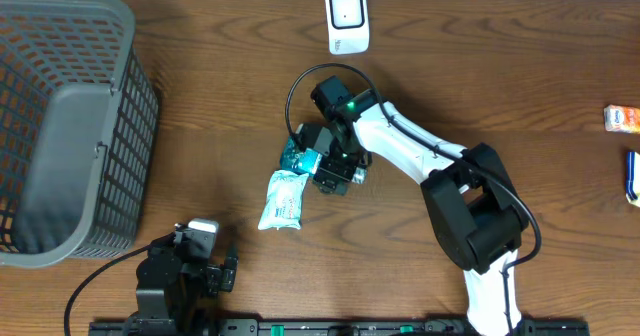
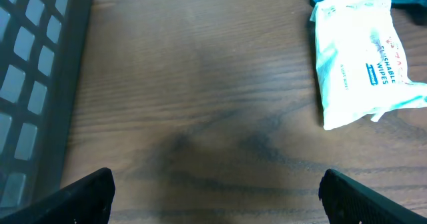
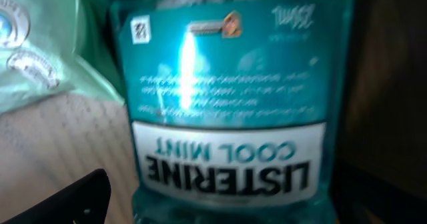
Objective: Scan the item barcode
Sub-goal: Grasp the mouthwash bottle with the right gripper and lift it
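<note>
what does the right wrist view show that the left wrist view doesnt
Only the right wrist view: the Listerine bottle close up, its Cool Mint label blurred and upside down. Only the left wrist view: the grey basket wall at the left and a wide stretch of table; a teal edge at the top may be the same bottle. Both: the wipes pack and the wooden tabletop.

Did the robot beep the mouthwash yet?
Not yet. Done: the right gripper is positioned at the Listerine bottle. In hand: nothing appears gripped, and its jaws stand wide open around the bottle. Left: grab it, lift it, and show its barcode to the white scanner.
</note>
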